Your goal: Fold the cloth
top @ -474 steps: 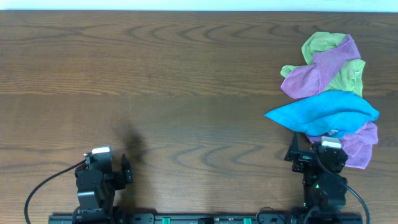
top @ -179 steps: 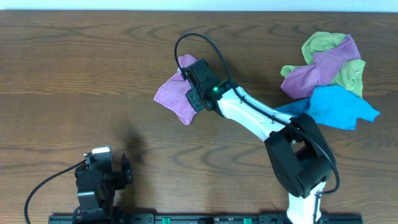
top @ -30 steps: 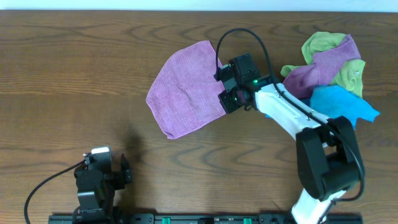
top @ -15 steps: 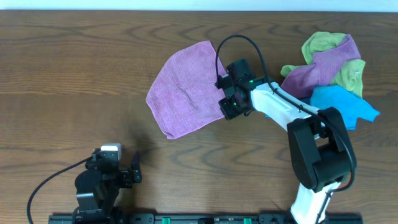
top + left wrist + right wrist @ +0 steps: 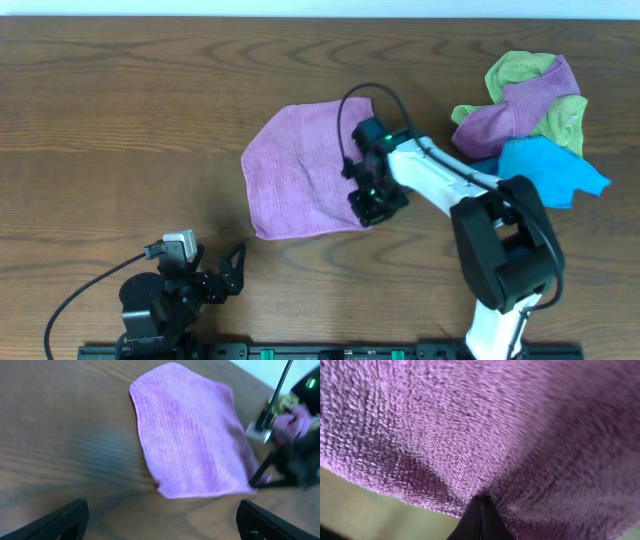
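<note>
The cloth (image 5: 296, 172) lies spread nearly flat on the wooden table (image 5: 120, 110), about the middle and well apart from the heap at the far right. In that heap a blue cloth (image 5: 545, 170) sits against a bunched green and purple pair (image 5: 525, 95). The right gripper (image 5: 369, 204) is down at the cloth's lower right corner. Its fingers are pressed together and pinch the purple fabric, which fills the right wrist view (image 5: 480, 435). The left gripper (image 5: 222, 278) sits near the front edge of the table on the left with its fingers (image 5: 62, 519) spread wide. It holds nothing and is clear of the cloth, which lies ahead of it.
</note>
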Robot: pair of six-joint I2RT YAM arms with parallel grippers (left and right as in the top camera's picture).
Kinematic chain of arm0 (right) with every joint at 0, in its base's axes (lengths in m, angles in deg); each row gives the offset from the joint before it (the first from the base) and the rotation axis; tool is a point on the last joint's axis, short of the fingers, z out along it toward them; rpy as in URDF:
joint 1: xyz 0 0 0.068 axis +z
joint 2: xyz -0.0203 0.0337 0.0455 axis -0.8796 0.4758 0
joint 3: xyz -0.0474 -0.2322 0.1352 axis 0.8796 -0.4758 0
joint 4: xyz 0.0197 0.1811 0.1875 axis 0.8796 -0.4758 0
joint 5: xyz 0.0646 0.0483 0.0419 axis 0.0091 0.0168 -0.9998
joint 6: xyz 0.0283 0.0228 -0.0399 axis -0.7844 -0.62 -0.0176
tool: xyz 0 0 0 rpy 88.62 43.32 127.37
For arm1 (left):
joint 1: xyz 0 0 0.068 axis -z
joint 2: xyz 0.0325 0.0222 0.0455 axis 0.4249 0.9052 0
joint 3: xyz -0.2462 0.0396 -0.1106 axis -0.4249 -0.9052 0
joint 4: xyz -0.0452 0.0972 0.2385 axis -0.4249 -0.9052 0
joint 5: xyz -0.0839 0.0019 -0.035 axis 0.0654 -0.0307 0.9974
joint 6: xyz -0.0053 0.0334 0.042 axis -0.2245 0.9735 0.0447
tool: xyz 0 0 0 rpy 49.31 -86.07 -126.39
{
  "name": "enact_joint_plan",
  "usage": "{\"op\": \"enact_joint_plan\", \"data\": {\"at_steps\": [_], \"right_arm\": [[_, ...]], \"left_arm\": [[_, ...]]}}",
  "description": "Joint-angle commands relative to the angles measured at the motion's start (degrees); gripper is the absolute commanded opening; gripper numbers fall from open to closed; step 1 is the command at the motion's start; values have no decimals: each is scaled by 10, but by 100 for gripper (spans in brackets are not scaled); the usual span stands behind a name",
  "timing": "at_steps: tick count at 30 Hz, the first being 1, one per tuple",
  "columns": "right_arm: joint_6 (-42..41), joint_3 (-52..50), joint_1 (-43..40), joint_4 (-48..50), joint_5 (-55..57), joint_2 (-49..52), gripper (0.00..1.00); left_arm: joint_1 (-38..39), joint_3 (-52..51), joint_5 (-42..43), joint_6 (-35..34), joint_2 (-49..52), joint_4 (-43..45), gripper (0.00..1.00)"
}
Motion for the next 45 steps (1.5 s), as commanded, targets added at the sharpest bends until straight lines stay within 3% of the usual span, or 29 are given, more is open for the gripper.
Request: {"op": "enact_joint_plan", "data": {"at_steps": [1, 11, 16, 19, 25, 41, 45], "right_arm": [[-19, -7, 18, -9, -10, 6, 1], [-18, -6, -3, 6, 55, -129, 2], [-17, -6, -6, 90, 101, -192, 1], [-8, -6, -18, 169, 98, -159, 1], [-13, -6, -38, 235, 95, -93, 1], [-18, -6, -49, 268, 23, -14, 2], [-27, -6, -47, 330, -106, -4, 2]], "left_arm": [[2, -3, 11, -66, 0, 6, 95], [2, -3, 18, -228, 0, 29, 95], [2, -3, 0, -239, 0, 86, 95], [2, -3, -22, -239, 0, 85, 95], [2, -3, -12, -239, 0, 63, 96], [2, -3, 2, -238, 0, 34, 95], [2, -3, 2, -238, 0, 34, 95]]}}
